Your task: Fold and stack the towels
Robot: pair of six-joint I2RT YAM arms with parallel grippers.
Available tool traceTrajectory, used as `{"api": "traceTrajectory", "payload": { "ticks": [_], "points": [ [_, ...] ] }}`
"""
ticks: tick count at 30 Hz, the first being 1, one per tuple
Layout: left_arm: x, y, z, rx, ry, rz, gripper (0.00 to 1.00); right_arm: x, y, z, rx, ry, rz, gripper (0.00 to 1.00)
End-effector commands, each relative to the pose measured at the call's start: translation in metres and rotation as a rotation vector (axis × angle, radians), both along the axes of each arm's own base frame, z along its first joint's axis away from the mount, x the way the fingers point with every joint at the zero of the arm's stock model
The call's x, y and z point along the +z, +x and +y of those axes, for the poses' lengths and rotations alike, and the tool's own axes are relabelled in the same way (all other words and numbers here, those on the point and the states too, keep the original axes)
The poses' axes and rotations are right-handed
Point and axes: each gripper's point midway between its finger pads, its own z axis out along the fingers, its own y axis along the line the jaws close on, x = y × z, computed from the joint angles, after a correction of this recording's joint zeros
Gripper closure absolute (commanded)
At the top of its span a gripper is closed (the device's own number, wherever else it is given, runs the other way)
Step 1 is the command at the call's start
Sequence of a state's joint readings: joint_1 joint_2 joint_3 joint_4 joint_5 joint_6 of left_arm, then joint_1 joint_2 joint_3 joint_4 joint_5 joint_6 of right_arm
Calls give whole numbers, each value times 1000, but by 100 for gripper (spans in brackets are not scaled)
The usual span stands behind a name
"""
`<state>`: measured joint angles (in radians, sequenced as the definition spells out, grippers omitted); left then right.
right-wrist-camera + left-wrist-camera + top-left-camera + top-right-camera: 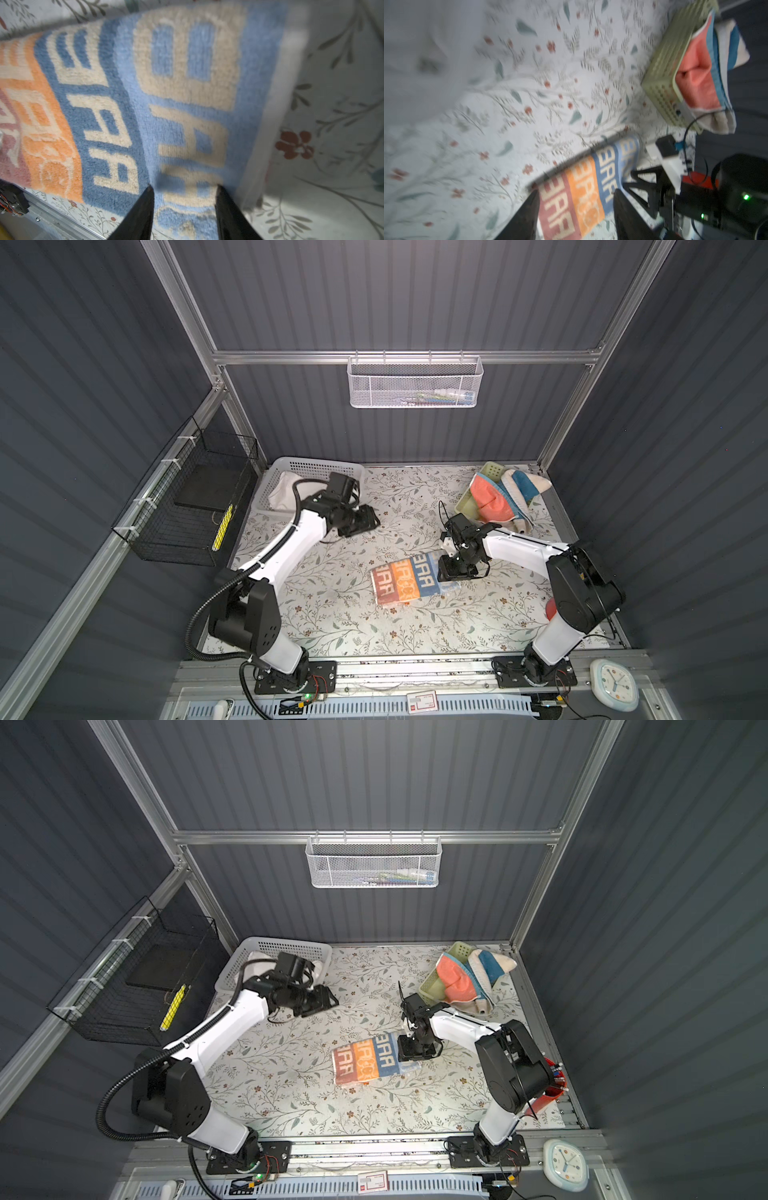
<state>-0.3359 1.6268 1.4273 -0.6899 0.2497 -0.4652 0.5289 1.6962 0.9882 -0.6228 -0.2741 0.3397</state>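
1. Floral cover (332, 614) is lying across the table
2. White basket (316, 466) is sitting back left w/ white towel (282, 493) inside
3. Green basket (492, 469), back right, is holding coral towel (486, 495) & cream-blue towel (525, 485), both spilling over the rim
4. Lettered towel (409, 583) is lying folded mid-table
5. R gripper (185, 187) is hanging over its light-blue end, jaws apart, pinching nothing
6. L gripper (576, 193) is hovering near white basket, jaws apart, empty

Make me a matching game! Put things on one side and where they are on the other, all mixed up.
1 lettered towel
2 white towel
3 coral towel
4 clock

A spilling out of the green basket
B on the front ledge
C flat on the flowery table cover
D in the white basket

Pairs: 1-C, 2-D, 3-A, 4-B
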Motion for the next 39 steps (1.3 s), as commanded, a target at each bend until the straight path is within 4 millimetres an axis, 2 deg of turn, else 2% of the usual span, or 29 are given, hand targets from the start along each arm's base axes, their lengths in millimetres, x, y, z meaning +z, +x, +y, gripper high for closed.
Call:
{"api": "traceTrajectory", "payload": {
  "ticks": [1, 6, 10, 12, 17, 18, 20, 22, 26, 30, 33, 36, 39],
  "points": [
    [-36, 23, 40, 1, 148, 114, 46, -12, -12, -12, -26, -28, 62, 51],
    [-60, 66, 38, 2, 144, 178, 49, -13, -25, -31, -68, -58, 77, 50],
    [-78, 80, 29, 4, 111, 211, 52, -12, -35, -36, -87, -48, 78, 50],
    [-81, 81, 16, -6, 63, 228, 55, -12, -38, -36, -95, -42, 82, 50],
    [-74, 75, -30, -76, 33, 200, 57, -11, -38, -35, -106, -25, 71, 50],
    [-70, 71, -44, -112, 3, 202, 57, -9, -37, -33, -103, -20, 68, 50],
    [-66, 67, -57, -143, 15, 193, 56, -7, -35, -31, -103, -12, 64, 50],
    [-58, 64, -63, -161, 27, 179, 52, -4, -32, -30, -103, -5, 55, 50],
    [-27, 60, -46, -138, 100, 102, 44, 6, -27, -29, -104, -1, 23, 50],
    [7, 37, -31, -124, 128, 36, 42, 11, -23, -31, -99, -14, -2, 49],
    [11, 4, -17, -103, 160, 43, 42, 11, -23, -32, -98, -17, -1, 49],
    [-4, -39, -7, -75, 162, 94, 42, 14, -22, -33, -100, -21, -13, 49],
    [-40, -89, 1, -30, 127, 200, 41, 16, -21, -36, -96, -30, -30, 48]
  ]
}}
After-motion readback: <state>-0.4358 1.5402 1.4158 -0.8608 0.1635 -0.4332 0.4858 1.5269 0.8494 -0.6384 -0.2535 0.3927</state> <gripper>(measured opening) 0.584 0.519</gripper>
